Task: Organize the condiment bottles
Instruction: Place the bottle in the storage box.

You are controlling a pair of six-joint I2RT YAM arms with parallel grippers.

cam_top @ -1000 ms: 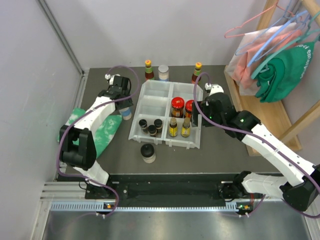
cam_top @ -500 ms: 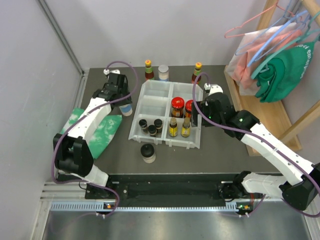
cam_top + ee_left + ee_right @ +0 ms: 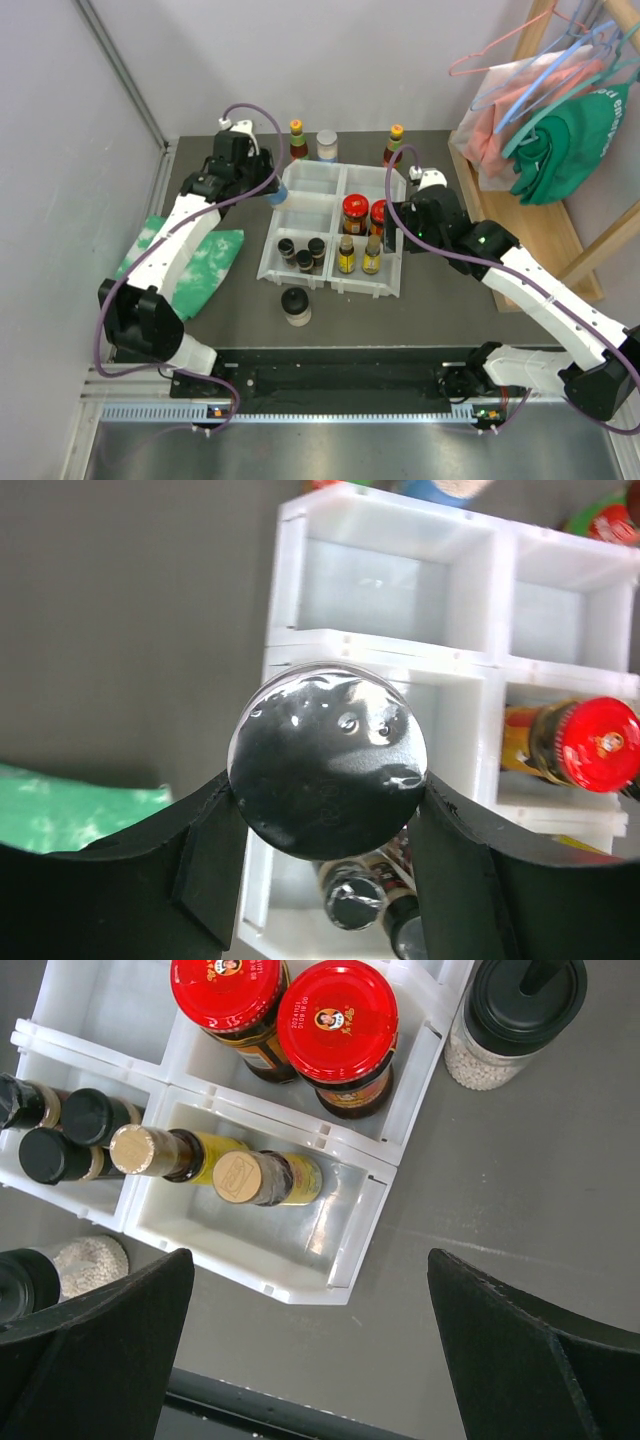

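My left gripper (image 3: 272,190) is shut on a clear jar (image 3: 328,760) and holds it above the left rim of the white tray (image 3: 300,215), over its middle left compartment. The tray holds two red-lidded jars (image 3: 354,213), two yellow sauce bottles (image 3: 346,255) and three tiny dark spice jars (image 3: 303,252). My right gripper (image 3: 395,225) is wide open and empty above the tray's right side; in its wrist view (image 3: 320,1360) the gap lies over bare table by the tray's front right corner. A black-capped jar (image 3: 296,305) stands on the table in front of the tray.
Two sauce bottles (image 3: 297,140) (image 3: 394,145) and a pale-lidded jar (image 3: 327,145) stand behind the tray. Another black-capped jar (image 3: 515,1020) stands right of the tray. A green-white cloth (image 3: 200,255) lies at the left. A wooden rack with hangers (image 3: 540,100) stands at the right.
My left gripper has carried the clear jar up and to the right, from beside the cloth to over the tray's left rim. The right arm has not moved.
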